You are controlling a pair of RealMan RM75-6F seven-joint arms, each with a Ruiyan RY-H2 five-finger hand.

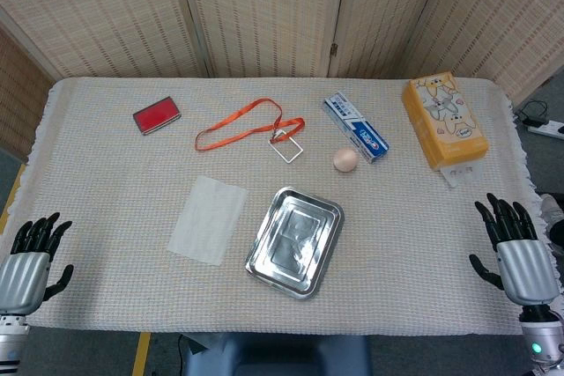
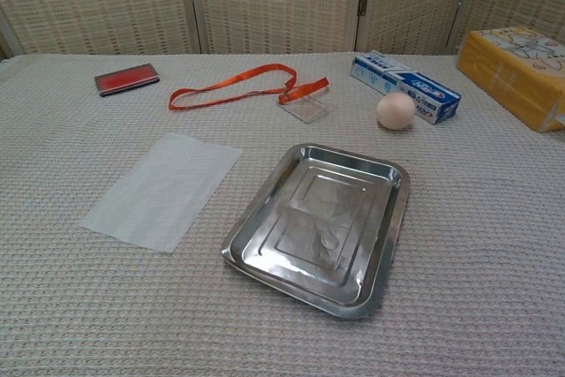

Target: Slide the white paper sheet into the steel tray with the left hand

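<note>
Nothing done yet. My left hand [image 1: 31, 266] is empty, fingers spread, parked at the near-left bench [image 1: 106, 200] edge. White paper sheet [image 1: 208, 218] lies flat ahead and to the right of it, well apart, untouched. Steel tray [image 1: 328, 257] sits just beyond the sheet's right side, empty. Right hand [image 1: 518, 253] is also empty and spread. Left: reach, press, slide the sheet rightward into the tray.

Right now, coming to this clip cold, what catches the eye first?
The shiny steel tray in the middle of the table, empty and lying at an angle, stands out most, with the white paper sheet flat on the cloth just to its left, not touching it. Next come the orange lanyard behind them and the yellow tissue pack at the far right. Both hands, left hand and right hand, wait open at the near corners.
</note>
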